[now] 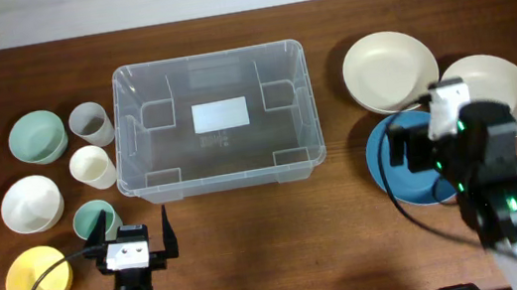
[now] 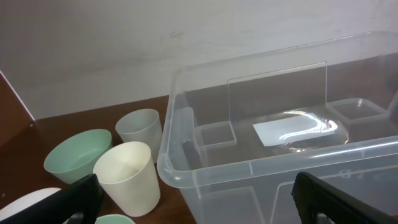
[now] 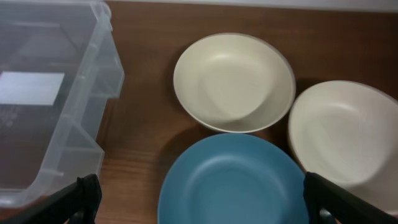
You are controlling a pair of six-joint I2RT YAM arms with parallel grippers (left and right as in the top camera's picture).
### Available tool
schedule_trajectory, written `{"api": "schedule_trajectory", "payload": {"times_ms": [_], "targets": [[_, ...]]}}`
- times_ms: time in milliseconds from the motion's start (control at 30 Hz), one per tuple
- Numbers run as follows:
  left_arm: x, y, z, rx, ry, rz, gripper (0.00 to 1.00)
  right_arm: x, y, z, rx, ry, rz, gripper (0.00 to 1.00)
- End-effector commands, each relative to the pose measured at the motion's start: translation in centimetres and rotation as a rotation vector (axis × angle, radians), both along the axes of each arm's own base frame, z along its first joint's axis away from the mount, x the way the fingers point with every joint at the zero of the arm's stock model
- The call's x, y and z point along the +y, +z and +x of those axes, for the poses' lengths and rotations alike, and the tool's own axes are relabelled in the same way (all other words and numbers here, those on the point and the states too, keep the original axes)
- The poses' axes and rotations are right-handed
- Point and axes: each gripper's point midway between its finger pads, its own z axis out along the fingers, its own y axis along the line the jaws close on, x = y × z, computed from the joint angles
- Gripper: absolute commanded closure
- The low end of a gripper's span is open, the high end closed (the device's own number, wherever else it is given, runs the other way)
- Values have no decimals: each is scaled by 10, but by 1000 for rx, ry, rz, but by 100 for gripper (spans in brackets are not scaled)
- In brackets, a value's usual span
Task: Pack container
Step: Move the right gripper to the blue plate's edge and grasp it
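The bench (image 1: 348, 215) ends at a pale wall along its far edge, and the container (image 1: 171, 148) sits in the middle of the far half with its far rim near that edge. The widest bare wood is the strip between the container's near rim and the near edge, between the two arms. A narrower free gap lies between its right wall and the cream bowl (image 1: 390, 71). The left side is crowded. A grey cup (image 1: 91, 124) and a cream cup (image 1: 91, 166) stand just beside the left wall. Further left are a pale green bowl (image 1: 37, 137), a white bowl (image 1: 31, 204), a small green cup (image 1: 93, 219) and a yellow bowl (image 1: 38, 277). On the right, a second cream bowl (image 1: 496, 89) and a blue plate (image 1: 397, 167) sit close together, well apart from the container. The left end effector (image 1: 134, 231) stands wide open and holds nothing. It is near the container's near-left corner and points towards it. The right end effector (image 3: 202, 202) is also spread wide and empty, above the blue plate. The container is a large, clear plastic rectangular bin with a rounded rim, rounded corners and moulded ribs and small box-like steps along its inner walls. A white label (image 1: 221, 116) lies on the middle of its base, and nothing else shows inside. It stands upright with its mouth facing up. Its long axis runs left to right across the bench, parallel to the far edge, and the label's long side follows the same line.
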Motion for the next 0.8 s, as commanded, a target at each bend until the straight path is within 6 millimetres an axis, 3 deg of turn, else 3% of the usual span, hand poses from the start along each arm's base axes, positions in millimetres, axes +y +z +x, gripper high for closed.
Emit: {"api": "schedule_trajectory", "payload": {"times_ms": [0, 200, 333, 467, 767], "targets": [[2, -1, 0, 0, 9, 12, 0, -8, -3, 25, 54, -61, -8, 1], [2, -1, 0, 0, 9, 12, 0, -73, -18, 42, 66, -467, 95, 1], [2, -1, 0, 0, 9, 12, 0, -100, -21, 40, 64, -561, 117, 1], [2, -1, 0, 0, 9, 12, 0, -114, -22, 35, 66, -602, 116, 1], [2, -1, 0, 0, 9, 12, 0, -126, -17, 41, 24, -642, 87, 1]]}}
